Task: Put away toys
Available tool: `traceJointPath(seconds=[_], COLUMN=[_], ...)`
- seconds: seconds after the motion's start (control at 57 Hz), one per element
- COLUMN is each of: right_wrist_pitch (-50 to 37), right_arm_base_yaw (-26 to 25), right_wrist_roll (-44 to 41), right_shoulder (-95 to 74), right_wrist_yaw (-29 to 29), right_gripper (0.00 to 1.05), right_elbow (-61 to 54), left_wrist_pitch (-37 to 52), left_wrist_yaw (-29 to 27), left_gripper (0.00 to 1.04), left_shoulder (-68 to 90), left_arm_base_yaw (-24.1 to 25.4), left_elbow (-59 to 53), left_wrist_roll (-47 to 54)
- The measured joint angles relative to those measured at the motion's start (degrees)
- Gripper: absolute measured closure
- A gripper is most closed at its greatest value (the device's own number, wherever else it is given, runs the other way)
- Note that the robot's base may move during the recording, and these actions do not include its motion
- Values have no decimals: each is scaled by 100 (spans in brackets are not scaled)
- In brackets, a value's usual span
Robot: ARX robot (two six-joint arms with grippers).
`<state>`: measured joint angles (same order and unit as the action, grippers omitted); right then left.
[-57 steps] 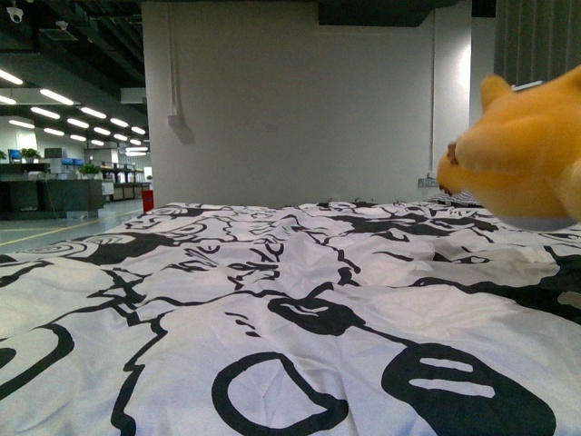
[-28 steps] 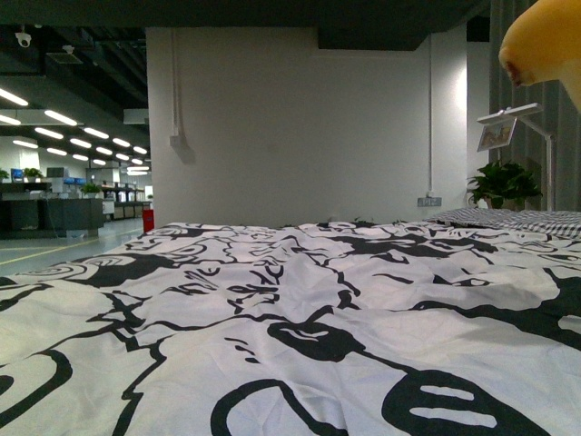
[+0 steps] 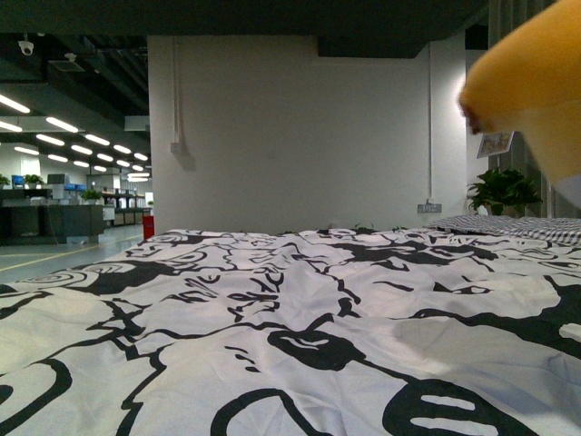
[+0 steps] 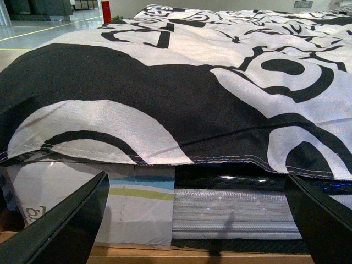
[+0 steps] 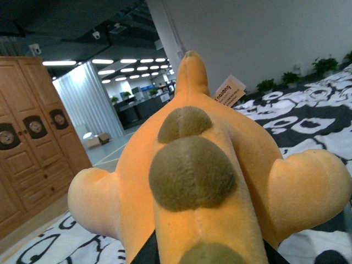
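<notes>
Right gripper [image 5: 209,256], clamped on the orange plush toy [image 3: 536,91], has carried it lower above the patterned quilt [image 3: 272,309] since a second ago; pickup achieved, stowing outstanding.

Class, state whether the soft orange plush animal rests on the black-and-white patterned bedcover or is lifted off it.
Lifted: in the front view the soft orange plush animal hangs above the black-and-white patterned bedcover.

The left pincer [image 4: 195,177] has its two dark fingers [image 4: 66,225] spread wide apart. The right pincer [image 5: 206,257] grips the plush toy [image 5: 190,170] from beneath, with only dark slivers of it showing.
</notes>
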<state>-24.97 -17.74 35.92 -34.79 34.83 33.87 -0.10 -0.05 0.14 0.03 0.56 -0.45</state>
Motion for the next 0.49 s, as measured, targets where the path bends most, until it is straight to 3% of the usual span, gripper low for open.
traceJointPath(seconds=[0.14,0.281,0.491], right_wrist_pitch=[557,848,1237], right_arm_base_yaw=[1471,2465,3436], right_wrist_roll=[-452,-678,-1049], right_shoulder=[367,623,874], right_wrist_yaw=[-752,-1272,-1906], right_gripper=[97,97,97], right_elbow=[-57,-192,-302], left_wrist_pitch=[0,0,0], left_wrist_yaw=[0,0,0], left_gripper=[6,6,6], left_shoulder=[0,0,0], left_arm_base_yaw=[0,0,0], left_elbow=[0,0,0], left_wrist_roll=[-2,0,0])
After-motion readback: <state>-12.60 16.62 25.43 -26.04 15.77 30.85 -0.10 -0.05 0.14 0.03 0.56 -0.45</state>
